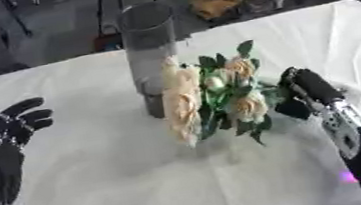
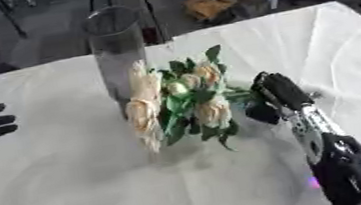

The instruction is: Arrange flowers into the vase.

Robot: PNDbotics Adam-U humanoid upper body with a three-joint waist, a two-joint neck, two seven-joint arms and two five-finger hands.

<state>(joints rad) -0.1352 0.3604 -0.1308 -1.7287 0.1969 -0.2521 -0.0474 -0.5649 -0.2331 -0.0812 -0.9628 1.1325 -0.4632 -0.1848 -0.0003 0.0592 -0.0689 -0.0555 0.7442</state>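
Observation:
A tall clear glass vase [image 1: 150,53] stands upright on the white tablecloth [image 1: 99,186], nothing inside it. Just in front and to the right of it a bunch of cream roses with green leaves [image 1: 214,97] is lifted off the cloth, blooms pointing left toward the vase. My right hand [image 1: 304,91] comes in from the lower right with its fingers curled round the stems at the bunch's right end; the stems are hidden only where the hand grips them. At the left edge my left hand [image 1: 4,144] is raised and open, fingers pointing right, well apart from the vase.
The table's far edge runs behind the vase, with a dark floor, chair legs and a yellowish object [image 1: 214,4] beyond it. The cloth's right corner [image 1: 357,14] falls away at the upper right. Bare cloth lies in front of the flowers.

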